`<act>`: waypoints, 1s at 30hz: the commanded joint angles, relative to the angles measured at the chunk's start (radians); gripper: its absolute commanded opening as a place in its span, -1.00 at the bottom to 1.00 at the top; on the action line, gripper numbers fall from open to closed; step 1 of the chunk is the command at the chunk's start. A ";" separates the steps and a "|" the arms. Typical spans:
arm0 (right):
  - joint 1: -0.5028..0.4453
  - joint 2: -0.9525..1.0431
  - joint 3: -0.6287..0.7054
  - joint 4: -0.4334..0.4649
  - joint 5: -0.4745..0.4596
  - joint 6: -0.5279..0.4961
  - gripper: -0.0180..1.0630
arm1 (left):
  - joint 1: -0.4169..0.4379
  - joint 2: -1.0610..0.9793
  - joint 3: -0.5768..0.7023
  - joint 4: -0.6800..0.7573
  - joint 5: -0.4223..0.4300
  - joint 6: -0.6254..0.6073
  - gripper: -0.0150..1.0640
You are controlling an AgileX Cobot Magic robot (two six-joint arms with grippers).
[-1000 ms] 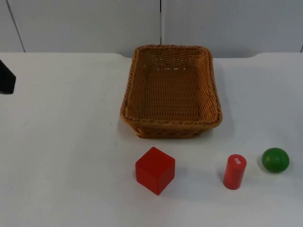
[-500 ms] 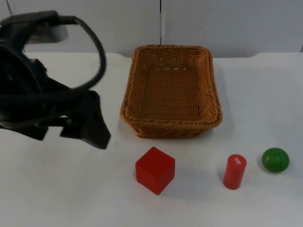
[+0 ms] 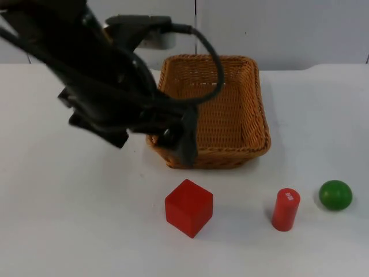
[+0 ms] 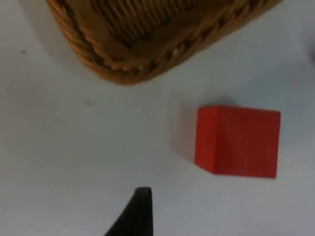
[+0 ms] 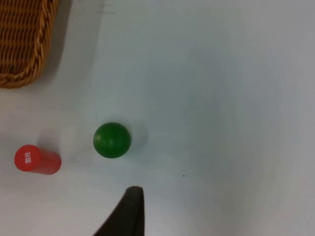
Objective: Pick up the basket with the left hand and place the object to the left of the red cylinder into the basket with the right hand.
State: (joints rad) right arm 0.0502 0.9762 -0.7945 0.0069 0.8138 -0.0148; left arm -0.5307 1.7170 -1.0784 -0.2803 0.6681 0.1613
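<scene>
— Looking along the counter (image 3: 69, 231): where is open room?
— Wide and bare on both sides of the wicker basket (image 3: 230, 109); the left claw (image 3: 183, 144) hangs over its near-left rim, spread or not I cannot tell.
— And the red cube (image 3: 189, 208)?
— Matte, sharp-edged, just in front of the basket, left of the red cylinder (image 3: 286, 209).

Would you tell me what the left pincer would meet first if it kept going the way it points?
Probably bare table just short of the basket's near corner, with the red cube off to one side; depth is uncertain.
</scene>
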 commanded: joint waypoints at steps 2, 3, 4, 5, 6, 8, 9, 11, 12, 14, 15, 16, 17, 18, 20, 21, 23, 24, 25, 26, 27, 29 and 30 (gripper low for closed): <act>-0.006 -0.004 -0.001 0.003 -0.001 -0.004 0.98 | -0.007 0.061 -0.111 0.078 0.006 -0.055 0.85; -0.006 -0.004 -0.001 0.003 -0.001 -0.004 0.98 | -0.004 0.083 -0.154 0.101 0.009 -0.074 0.85; -0.006 -0.004 -0.001 0.003 -0.001 -0.004 0.98 | -0.004 0.083 -0.154 0.101 0.009 -0.074 0.85; -0.006 -0.004 -0.001 -0.001 -0.001 -0.004 0.98 | -0.004 0.112 -0.189 0.121 0.016 -0.081 0.85; -0.006 -0.004 -0.001 -0.001 -0.001 -0.004 0.98 | -0.003 0.144 -0.233 0.136 0.021 -0.095 0.85; -0.006 -0.004 -0.001 -0.007 0.001 -0.004 0.98 | 0.014 0.203 -0.316 0.164 0.037 -0.116 0.85; -0.006 -0.004 -0.001 -0.007 0.001 -0.004 0.98 | 0.014 0.203 -0.316 0.164 0.037 -0.116 0.85; -0.006 -0.004 -0.001 -0.007 0.001 -0.004 0.98 | 0.057 0.272 -0.400 0.156 0.039 -0.126 0.85; -0.006 -0.004 -0.001 -0.007 0.001 -0.004 0.98 | 0.077 0.298 -0.433 0.153 0.035 -0.134 0.85; -0.006 -0.004 -0.001 -0.007 0.001 -0.004 0.98 | 0.098 0.324 -0.460 0.145 0.031 -0.141 0.85; -0.006 -0.004 -0.001 -0.007 0.001 -0.004 0.98 | 0.116 0.350 -0.493 0.136 0.029 -0.143 0.85; -0.006 -0.004 -0.001 -0.007 0.001 -0.004 0.98 | 0.137 0.373 -0.524 0.119 0.029 -0.143 0.85; -0.006 -0.004 -0.001 -0.007 0.001 -0.004 0.98 | 0.137 0.373 -0.524 0.119 0.029 -0.143 0.85; -0.006 -0.004 -0.001 -0.007 0.001 -0.004 0.98 | 0.158 0.401 -0.554 0.096 0.031 -0.143 0.85; -0.006 -0.004 -0.001 -0.007 0.001 -0.004 0.98 | 0.195 0.468 -0.623 0.029 0.033 -0.110 0.85; -0.006 -0.004 -0.001 -0.007 0.001 -0.004 0.98 | 0.202 0.497 -0.652 0.004 0.035 -0.087 0.85; -0.006 -0.004 -0.001 -0.001 -0.001 -0.004 0.98 | 0.207 0.525 -0.677 -0.007 0.038 -0.072 0.85; -0.006 -0.004 -0.001 -0.001 -0.001 -0.004 0.98 | 0.207 0.555 -0.705 -0.010 0.043 -0.072 0.85; -0.006 -0.004 -0.001 -0.001 -0.001 -0.004 0.98 | 0.207 0.580 -0.733 -0.014 0.048 -0.072 0.85; -0.006 -0.004 -0.001 -0.001 -0.003 -0.004 0.98 | 0.207 0.613 -0.758 -0.020 0.056 -0.072 0.85; -0.006 -0.004 -0.001 -0.001 -0.003 -0.004 0.98 | 0.207 0.613 -0.758 -0.020 0.056 -0.072 0.85; -0.006 -0.004 -0.001 -0.001 -0.003 0.000 0.98 | 0.207 0.669 -0.814 -0.038 0.066 -0.072 0.85; -0.006 -0.004 -0.001 -0.001 -0.003 0.000 0.98 | 0.207 0.709 -0.846 -0.058 0.074 -0.072 0.85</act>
State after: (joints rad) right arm 0.0502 0.9762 -0.7945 0.0069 0.8156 -0.0148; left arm -0.3231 2.3765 -1.8775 -0.3014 0.7245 0.0851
